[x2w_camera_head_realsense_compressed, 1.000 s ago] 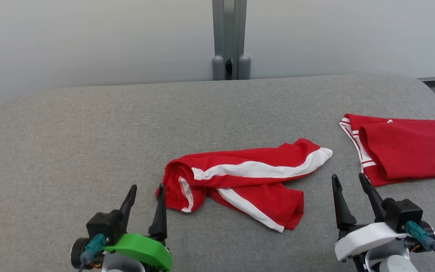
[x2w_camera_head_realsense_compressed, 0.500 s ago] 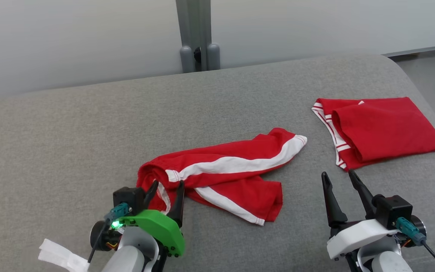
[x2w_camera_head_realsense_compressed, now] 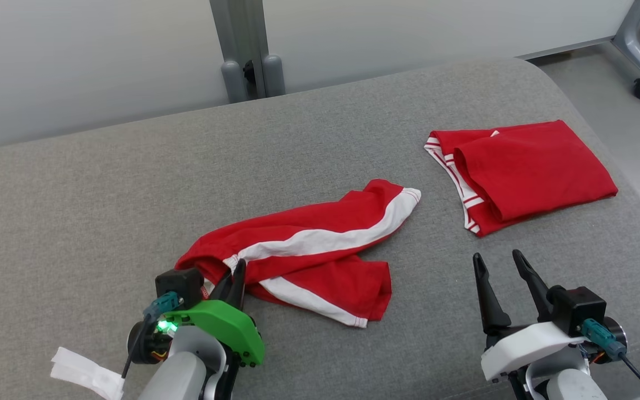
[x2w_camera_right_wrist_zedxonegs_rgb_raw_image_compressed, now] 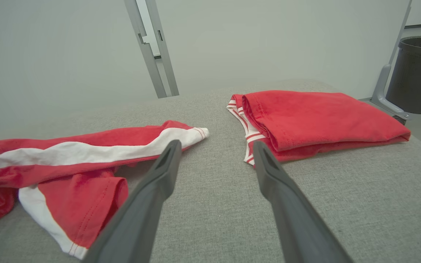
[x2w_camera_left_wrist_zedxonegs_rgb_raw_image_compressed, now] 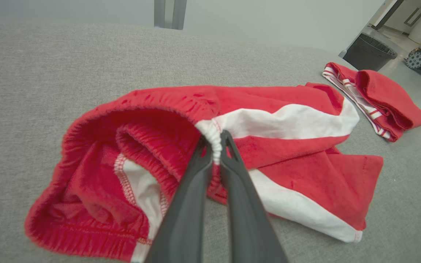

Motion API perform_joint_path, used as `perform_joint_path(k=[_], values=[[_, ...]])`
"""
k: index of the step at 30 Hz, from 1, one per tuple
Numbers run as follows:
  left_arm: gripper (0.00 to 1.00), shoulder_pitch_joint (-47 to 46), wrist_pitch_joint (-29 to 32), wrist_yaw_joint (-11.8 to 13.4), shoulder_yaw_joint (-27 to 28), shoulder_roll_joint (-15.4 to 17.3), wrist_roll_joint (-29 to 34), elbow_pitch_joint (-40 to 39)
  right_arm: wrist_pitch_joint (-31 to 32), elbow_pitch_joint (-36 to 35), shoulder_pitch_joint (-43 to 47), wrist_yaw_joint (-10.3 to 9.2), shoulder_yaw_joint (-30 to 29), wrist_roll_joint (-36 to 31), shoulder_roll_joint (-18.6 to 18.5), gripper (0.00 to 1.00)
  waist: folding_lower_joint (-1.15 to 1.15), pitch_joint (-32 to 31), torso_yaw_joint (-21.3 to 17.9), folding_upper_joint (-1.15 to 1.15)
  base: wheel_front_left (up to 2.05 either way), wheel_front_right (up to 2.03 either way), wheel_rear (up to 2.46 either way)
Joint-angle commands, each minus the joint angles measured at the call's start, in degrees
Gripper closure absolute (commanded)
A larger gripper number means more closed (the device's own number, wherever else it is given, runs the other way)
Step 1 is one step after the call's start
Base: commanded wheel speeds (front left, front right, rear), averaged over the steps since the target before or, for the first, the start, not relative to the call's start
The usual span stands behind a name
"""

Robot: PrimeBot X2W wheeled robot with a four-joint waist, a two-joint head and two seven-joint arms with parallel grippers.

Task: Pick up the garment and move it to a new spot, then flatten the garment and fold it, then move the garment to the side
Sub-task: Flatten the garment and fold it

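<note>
Reading your feeds now. Your left gripper (x2w_camera_head_realsense_compressed: 234,273) is pinched together on the garment (x2w_camera_head_realsense_compressed: 309,244), right at the waistband (x2w_camera_left_wrist_zedxonegs_rgb_raw_image_compressed: 152,106) where the white stripe meets it. Left wrist view has the elastic bunched between the two fingers (x2w_camera_left_wrist_zedxonegs_rgb_raw_image_compressed: 192,182). (eng)

Where's the garment lying? (op)

Crumpled on the grey padded table (x2w_camera_head_realsense_compressed: 103,183), toward your edge, a bit left of centre. The waistband end is at your left arm. One leg runs up and to the right, and the other is doubled under it, nearer you. Can't tell whether the gripped bit is off the surface. (eng)

Right side? (op)

Your right gripper (x2w_camera_head_realsense_compressed: 496,256) has its fingers spread apart with nothing between them, over bare table near the front edge. It points into the gap between the garment's leg end and the folded red garment (x2w_camera_head_realsense_compressed: 525,166) and touches neither. The folded one lies flat at the far right of the table, apart from the one you're gripping. (eng)

Anything else? (op)

A green light (x2w_camera_head_realsense_compressed: 165,326) is lit on your left wrist, and a white strip (x2w_camera_head_realsense_compressed: 84,378) hangs off that forearm. A grey post (x2w_camera_head_realsense_compressed: 245,50) stands behind the table, and a dark bin (x2w_camera_right_wrist_zedxonegs_rgb_raw_image_compressed: 420,73) sits on the floor past the right end. (eng)
</note>
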Motion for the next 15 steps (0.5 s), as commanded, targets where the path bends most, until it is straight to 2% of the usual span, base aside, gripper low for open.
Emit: perform_joint_path(k=[1, 8, 12, 15], values=[[1.0, -1.1, -0.5, -0.4, -0.2, -0.2, -0.6, 0.2, -0.4, 0.1, 0.1, -0.09, -0.1, -0.2, -0.1, 0.0, 0.0, -0.4, 0.3, 0.0, 0.0, 0.0, 0.0], [1.0, -2.3, -2.7, -0.8, -1.3, -0.1, 0.2, -2.5, -0.4, 0.0, 1.4, -0.09, -0.8, -0.4, -0.1, 0.0, 0.0, -2.2, 3.3, 0.0, 0.0, 0.0, 0.0], [1.0, -1.3, -1.9, -1.0, -1.8, 2.1, 0.8, -6.6, -0.5, 0.1, 1.7, -0.09, -1.4, -0.5, -0.1, 0.0, 0.0, -3.3, 5.9, 0.0, 0.0, 0.0, 0.0], [1.0, 1.1, 0.4, -2.4, -1.8, 3.7, -0.7, -11.0, -0.5, 0.2, 1.9, -0.09, -1.7, -0.3, -0.1, 0.0, 0.0, -3.7, 7.8, 0.0, 0.0, 0.0, 0.0]])
